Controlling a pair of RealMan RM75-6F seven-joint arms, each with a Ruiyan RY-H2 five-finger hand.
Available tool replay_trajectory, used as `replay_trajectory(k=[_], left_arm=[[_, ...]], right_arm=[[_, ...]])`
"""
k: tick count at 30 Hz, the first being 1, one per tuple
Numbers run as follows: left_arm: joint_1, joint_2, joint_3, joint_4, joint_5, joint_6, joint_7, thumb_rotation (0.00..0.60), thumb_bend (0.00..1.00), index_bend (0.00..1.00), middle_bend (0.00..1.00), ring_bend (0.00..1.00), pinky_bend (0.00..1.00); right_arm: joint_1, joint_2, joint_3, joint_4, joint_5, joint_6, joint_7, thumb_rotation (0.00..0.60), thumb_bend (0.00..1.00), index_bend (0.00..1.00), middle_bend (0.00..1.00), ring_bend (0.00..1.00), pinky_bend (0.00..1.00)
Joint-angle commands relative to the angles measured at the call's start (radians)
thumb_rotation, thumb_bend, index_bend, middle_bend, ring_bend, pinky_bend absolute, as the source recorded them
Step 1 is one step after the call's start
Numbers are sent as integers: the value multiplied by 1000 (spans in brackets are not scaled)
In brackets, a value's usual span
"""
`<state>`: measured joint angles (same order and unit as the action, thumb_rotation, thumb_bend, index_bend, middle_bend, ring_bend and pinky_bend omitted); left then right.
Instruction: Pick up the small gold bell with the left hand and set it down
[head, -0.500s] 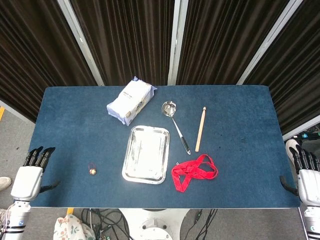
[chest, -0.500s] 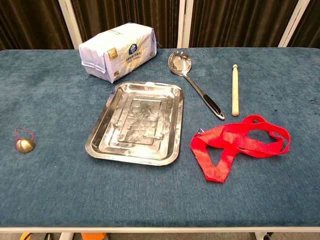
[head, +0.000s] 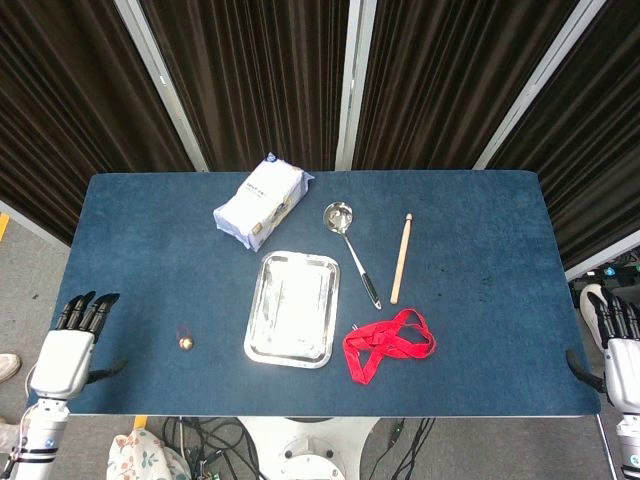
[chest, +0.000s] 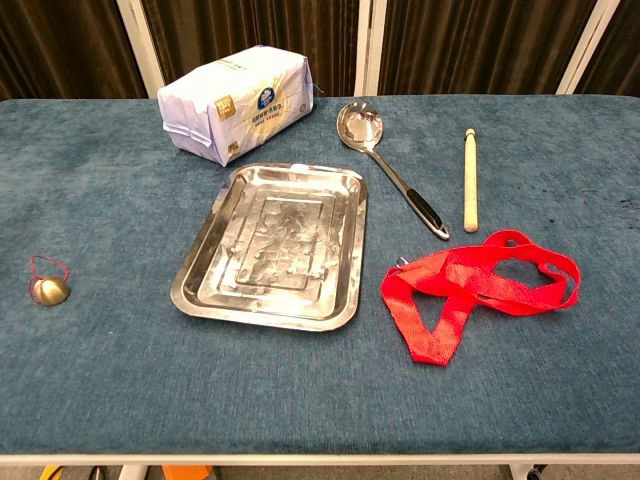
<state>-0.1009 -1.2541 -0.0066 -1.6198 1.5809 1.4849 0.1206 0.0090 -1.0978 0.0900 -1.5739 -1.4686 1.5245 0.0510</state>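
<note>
The small gold bell (head: 185, 343) with a thin red loop lies on the blue table (head: 480, 250) near its front left; it also shows in the chest view (chest: 48, 289) at the far left. My left hand (head: 66, 350) hovers off the table's left front corner, fingers apart and holding nothing, well to the left of the bell. At the table's right front corner my right hand (head: 620, 355) is open and empty. The chest view shows neither hand.
A steel tray (head: 292, 307) lies mid-table, right of the bell. Behind it are a white pack of tissues, a ladle (head: 352, 251) and a wooden stick (head: 401, 257). A red ribbon (head: 388, 343) lies at the front right of the tray.
My left hand has shifted slightly forward and to the right, toward the table corner. The right hand has barely moved. Nothing on the table has moved.
</note>
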Motion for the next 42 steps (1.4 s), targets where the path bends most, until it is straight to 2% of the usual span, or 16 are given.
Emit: replay_trajectory(k=[1, 8, 15, 32, 42], left_arm=[[-22, -13, 7, -9, 14, -30, -5, 600, 84, 89, 110, 32, 83], [-85, -65, 7, 5, 9, -136, 13, 600, 90, 117, 110, 32, 83], [-120, -133, 11, 53, -44, -224, 56, 600, 108, 166, 129, 32, 83], [-161, -214, -3, 143, -114, -289, 27, 600, 251, 306, 168, 34, 83], [-170, -237, -11, 164, -136, -285, 35, 600, 284, 413, 187, 44, 84]], right_arm=[[1, 5, 3, -1, 3, -1, 7, 600, 210, 0, 0, 0, 0], [-3, 15, 2, -1, 5, 4, 23, 600, 210, 0, 0, 0, 0], [-4, 29, 4, -4, 5, 7, 30, 600, 210, 0, 0, 0, 0], [-1, 28, -2, 4, 19, -15, 29, 600, 209, 0, 0, 0, 0], [-1, 26, -3, 12, 24, -20, 35, 600, 210, 0, 0, 0, 0]])
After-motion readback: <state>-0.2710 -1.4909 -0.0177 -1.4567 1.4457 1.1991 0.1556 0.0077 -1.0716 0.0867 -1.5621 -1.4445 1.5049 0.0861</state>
